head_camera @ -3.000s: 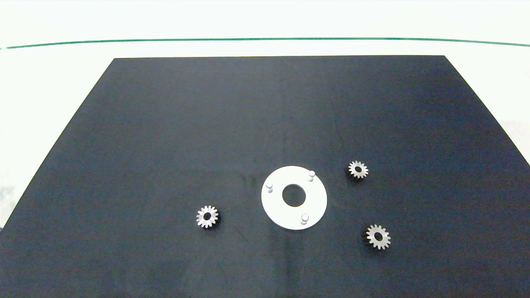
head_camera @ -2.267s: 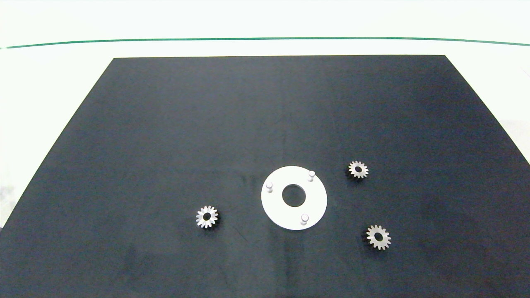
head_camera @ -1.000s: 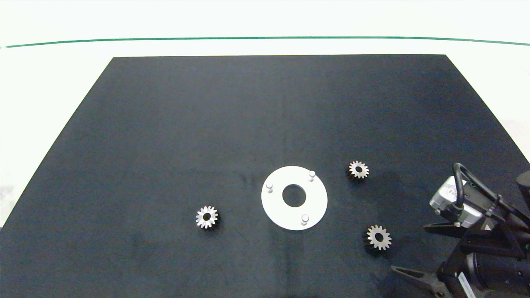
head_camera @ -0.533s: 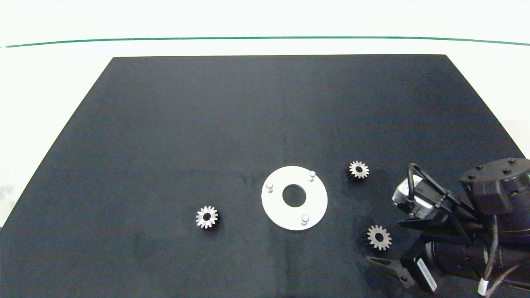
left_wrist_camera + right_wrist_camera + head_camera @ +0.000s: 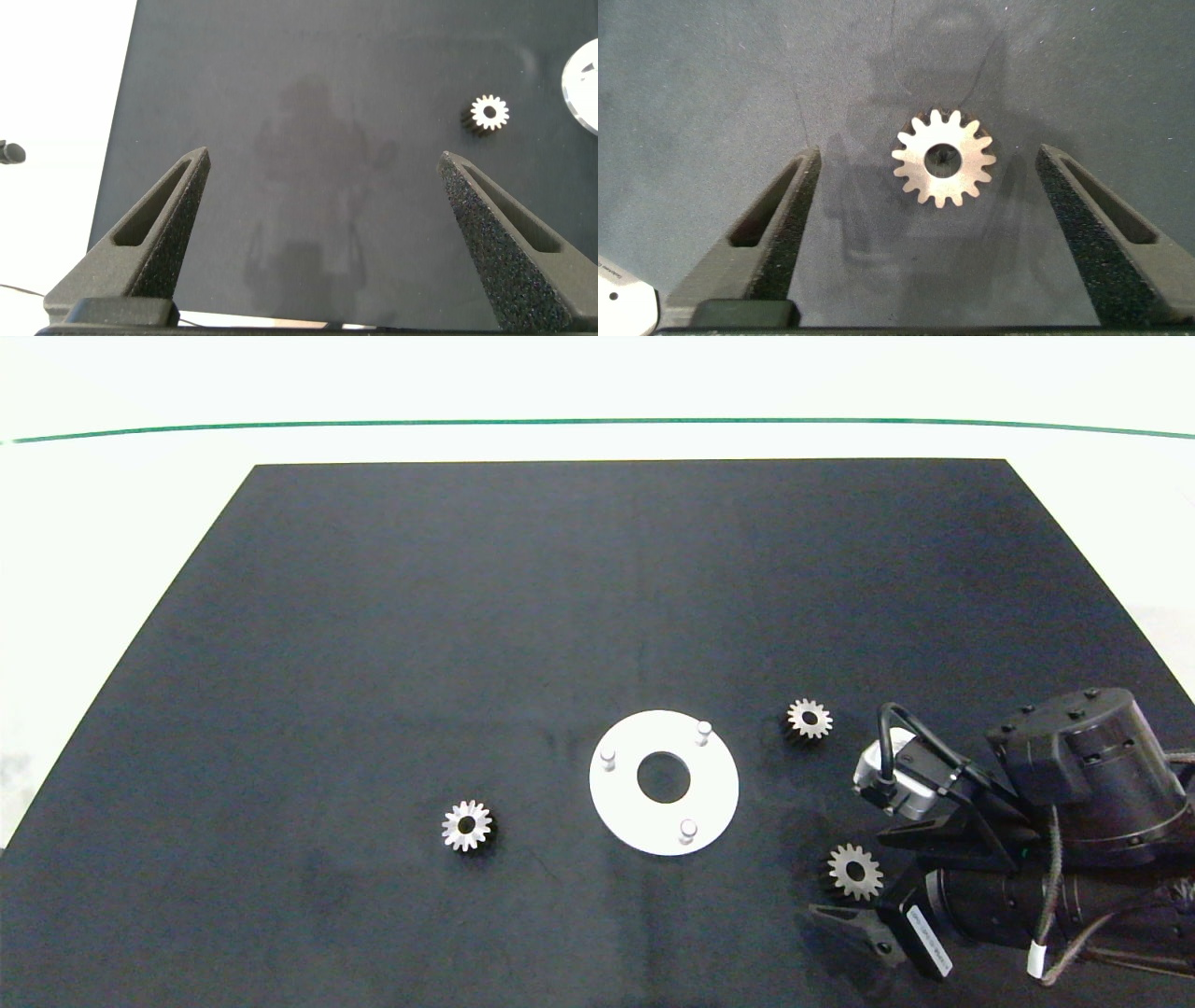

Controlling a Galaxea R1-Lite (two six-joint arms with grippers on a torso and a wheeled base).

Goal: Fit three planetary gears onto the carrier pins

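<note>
On the black matte surface (image 5: 467, 616) lies a flat white ring-shaped disc (image 5: 664, 821) with a large centre hole, and three short pale grey cylindrical pins stand upright on it: one at the far right (image 5: 703, 732), one at the far left (image 5: 608, 758) and one at the near edge (image 5: 688, 828). All three pins are bare. Three small silver metal toothed gears lie flat on the surface, apart from the disc: one to its left (image 5: 466, 825), one to its right at the far side (image 5: 809, 719), and one to its right at the near side (image 5: 854, 872).

The right hand (image 5: 926, 247) reaches in from the right edge and hangs over the near-right gear (image 5: 943, 160). Its two grey fingers (image 5: 775, 219) are spread wide, one on each side of the gear, and neither touches it.

The left hand (image 5: 327, 247) is out of the head view. Its fingers (image 5: 159, 219) are likewise spread wide above bare black surface, with the left gear (image 5: 489, 114) and an edge of the white disc (image 5: 584, 84) well beyond them.
</note>
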